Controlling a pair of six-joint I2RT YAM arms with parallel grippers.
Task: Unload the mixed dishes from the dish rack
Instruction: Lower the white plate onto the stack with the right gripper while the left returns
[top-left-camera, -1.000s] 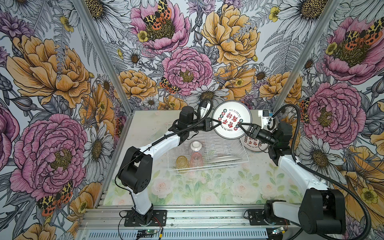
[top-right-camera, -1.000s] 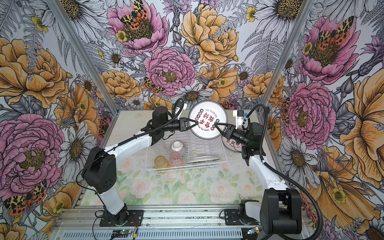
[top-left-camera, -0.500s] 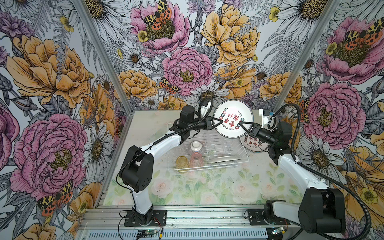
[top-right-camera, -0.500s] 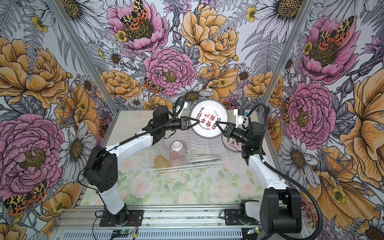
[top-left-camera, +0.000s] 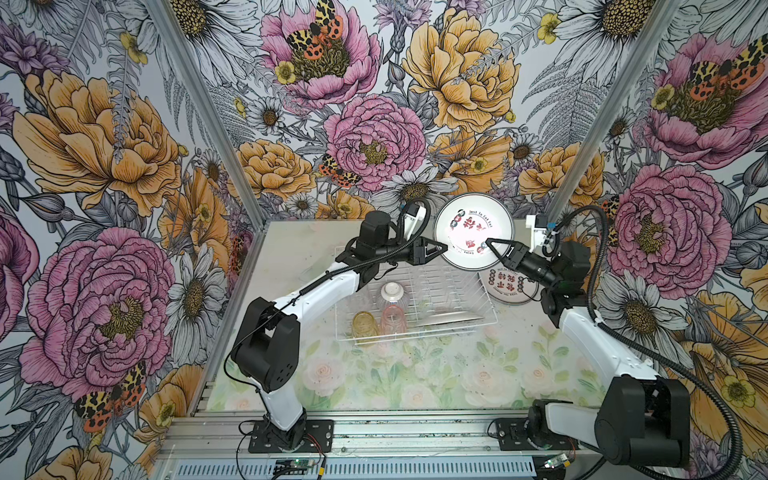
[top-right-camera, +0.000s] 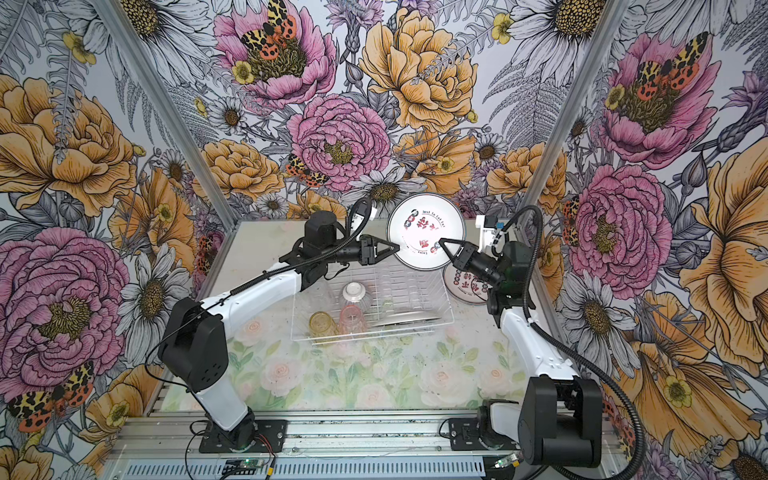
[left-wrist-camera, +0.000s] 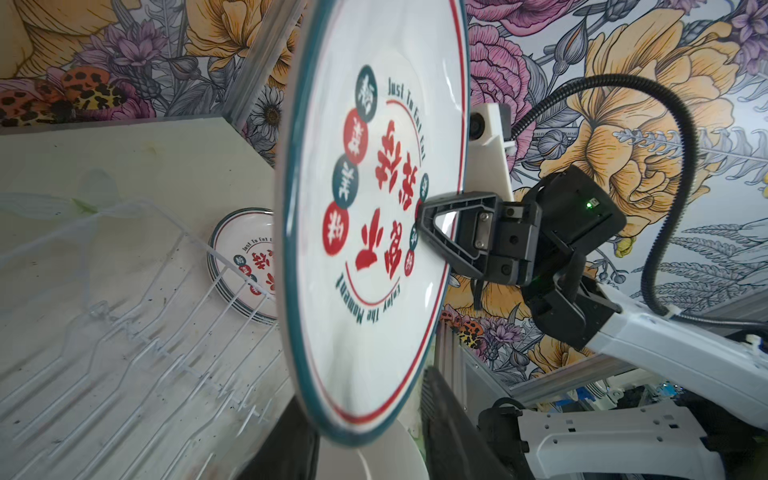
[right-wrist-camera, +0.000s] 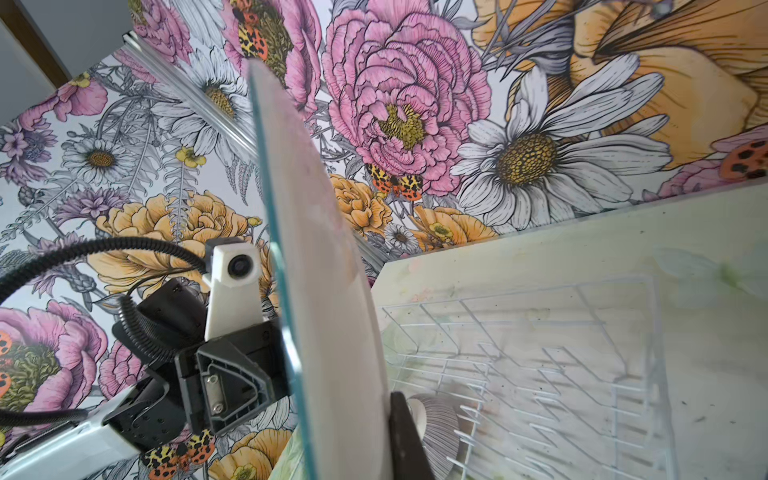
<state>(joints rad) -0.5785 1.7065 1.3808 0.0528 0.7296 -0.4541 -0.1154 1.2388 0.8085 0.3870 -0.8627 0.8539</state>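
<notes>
The right jaws are clamping the plate (top-left-camera: 473, 230) on edge above the dish rack's (top-left-camera: 453, 291) far side; the left jaws are standing parted around its opposite rim (the left wrist view is showing its printed face, the right wrist view its plain back).

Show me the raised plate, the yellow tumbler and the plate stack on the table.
raised plate (top-left-camera: 473, 232), in a top view, on its printed middle.
yellow tumbler (top-left-camera: 365, 325), in a top view, on its round top.
plate stack (top-left-camera: 505, 287), in a top view, on the top plate's print.
</notes>
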